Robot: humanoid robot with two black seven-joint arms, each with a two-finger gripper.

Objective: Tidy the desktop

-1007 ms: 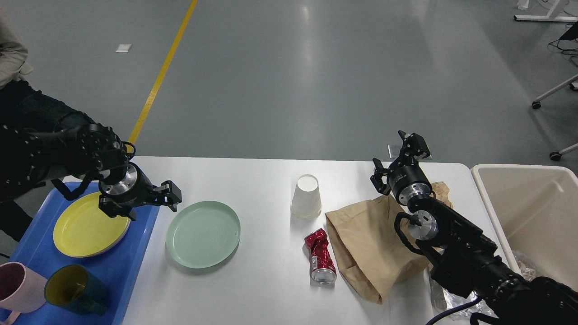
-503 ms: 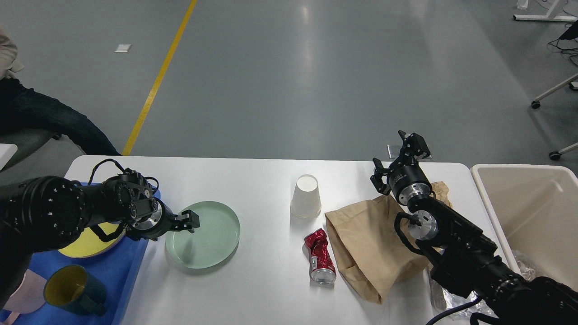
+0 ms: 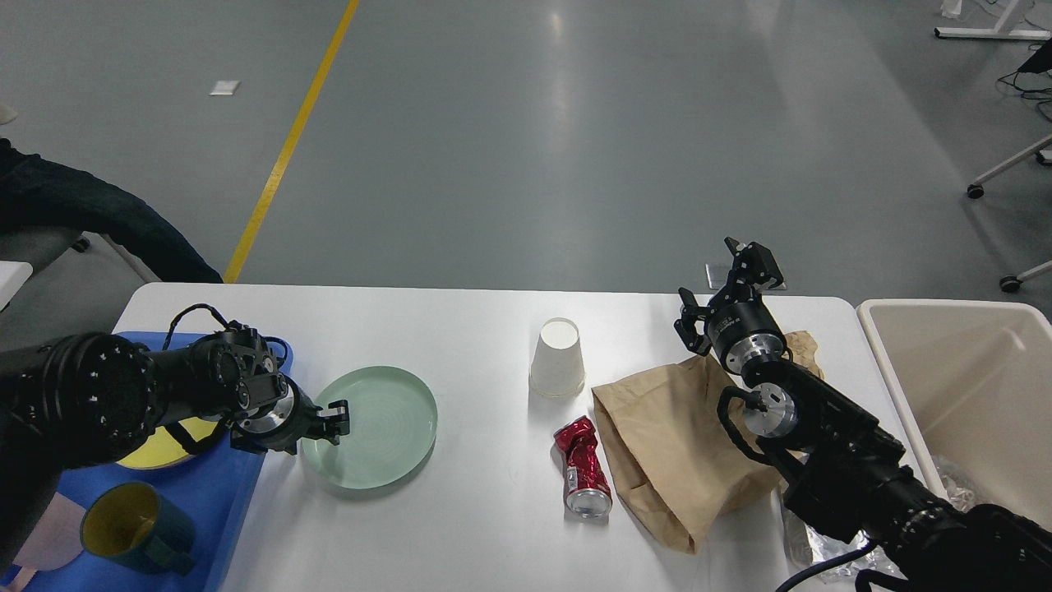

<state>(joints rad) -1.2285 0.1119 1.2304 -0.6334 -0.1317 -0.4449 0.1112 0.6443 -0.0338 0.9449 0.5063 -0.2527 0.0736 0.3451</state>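
Observation:
The white desktop (image 3: 477,518) holds a pale green plate (image 3: 386,427), an upside-down white paper cup (image 3: 558,358), a crushed red can (image 3: 583,467) and a crumpled brown paper bag (image 3: 670,436). My left gripper (image 3: 333,419) is low at the green plate's left rim; its fingers look open around the rim. My right gripper (image 3: 722,286) is open and empty, raised above the bag's far end near the table's back edge.
A blue tray (image 3: 214,501) at the left carries a yellow plate (image 3: 156,448), a dark teal mug (image 3: 136,526) and a pink mug (image 3: 37,543). A beige bin (image 3: 904,386) stands at the right. Crumpled foil (image 3: 826,547) lies under my right arm.
My left gripper moved down to the green plate's left rim. The right arm has not moved.

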